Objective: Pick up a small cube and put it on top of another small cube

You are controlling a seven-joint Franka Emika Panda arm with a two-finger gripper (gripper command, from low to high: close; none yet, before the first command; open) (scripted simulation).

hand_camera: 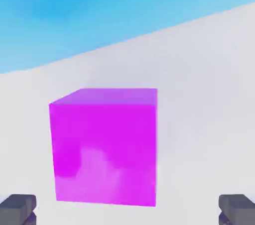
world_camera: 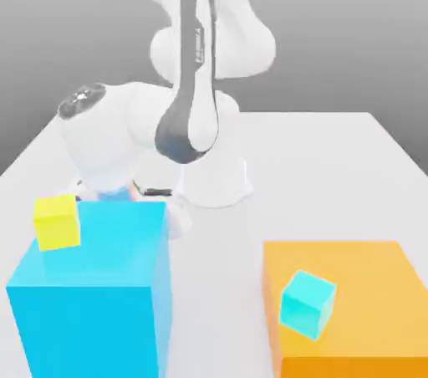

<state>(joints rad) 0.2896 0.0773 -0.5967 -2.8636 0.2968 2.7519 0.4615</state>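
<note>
The small magenta cube [hand_camera: 104, 147] sits on the white table, close in front of my hand in the hand view. My gripper [hand_camera: 127, 211] is open, its two dark fingertips [hand_camera: 17, 209] spread wider than the cube and not touching it. In the exterior view the small yellow cube [world_camera: 57, 222] shows at the upper left corner of the big blue block [world_camera: 92, 293]; whether it rests on the block I cannot tell. My arm [world_camera: 192, 117] bends down behind that block, which hides the magenta cube there.
A small cyan cube [world_camera: 306, 303] shows against the big orange block [world_camera: 359, 268] at the exterior view's right. The big blue block [hand_camera: 99, 5] rises just beyond the magenta cube. White table [world_camera: 334, 176] stretches between and behind the blocks.
</note>
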